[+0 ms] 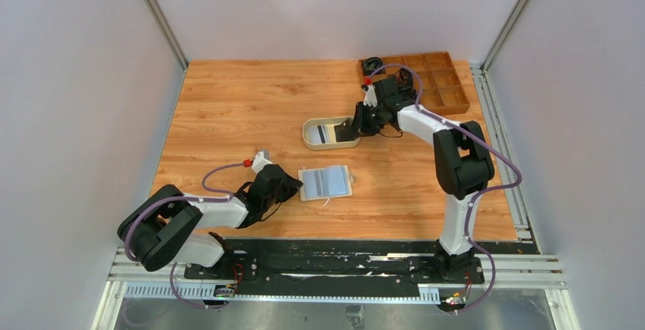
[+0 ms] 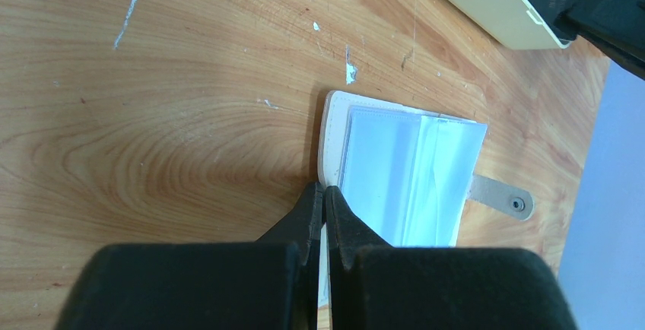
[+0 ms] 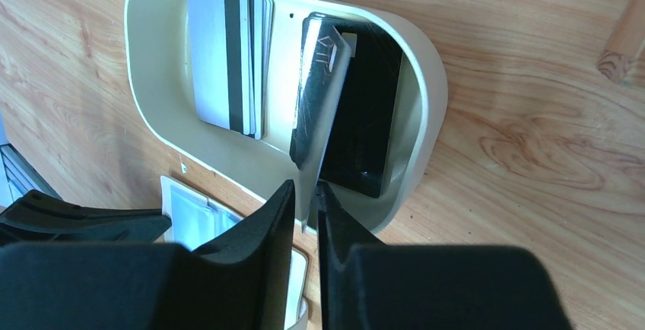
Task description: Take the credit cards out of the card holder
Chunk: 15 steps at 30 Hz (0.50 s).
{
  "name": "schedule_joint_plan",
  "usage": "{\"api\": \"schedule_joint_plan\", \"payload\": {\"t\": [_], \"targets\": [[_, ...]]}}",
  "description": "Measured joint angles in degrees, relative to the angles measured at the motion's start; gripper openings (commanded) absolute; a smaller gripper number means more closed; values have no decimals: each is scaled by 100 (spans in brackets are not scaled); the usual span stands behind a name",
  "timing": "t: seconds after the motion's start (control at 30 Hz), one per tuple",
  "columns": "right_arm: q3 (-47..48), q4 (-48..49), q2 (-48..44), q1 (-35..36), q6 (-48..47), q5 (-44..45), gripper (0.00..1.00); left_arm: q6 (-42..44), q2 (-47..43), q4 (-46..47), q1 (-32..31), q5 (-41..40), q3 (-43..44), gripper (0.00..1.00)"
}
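The cream card holder (image 1: 325, 182) lies open on the table, pale blue inside (image 2: 403, 178), with its snap tab (image 2: 498, 197) sticking out. My left gripper (image 2: 324, 193) is shut on the card holder's near left edge. Over the oval beige tray (image 3: 433, 94), my right gripper (image 3: 306, 193) has its jaws a little apart. A dark credit card (image 3: 319, 87) stands tilted between them, its far end down in the tray. Light striped credit cards (image 3: 220, 64) and a black one (image 3: 365, 117) lie flat in the tray.
A brown wooden compartment box (image 1: 437, 79) stands at the back right, behind my right arm. The tray (image 1: 308, 134) sits mid-table, a short way beyond the card holder. Grey walls and rails bound the wooden table.
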Motion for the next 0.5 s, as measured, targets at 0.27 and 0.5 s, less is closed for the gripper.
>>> {"api": "schedule_joint_plan", "payload": {"t": [0.27,0.5], "targets": [[157,-216,-22,0,-90,79,37,33,-13,-44,0,2,15,0],[369,-544,-492,63,-485,468,60,131,-46,-315,2,0,164,0]]}}
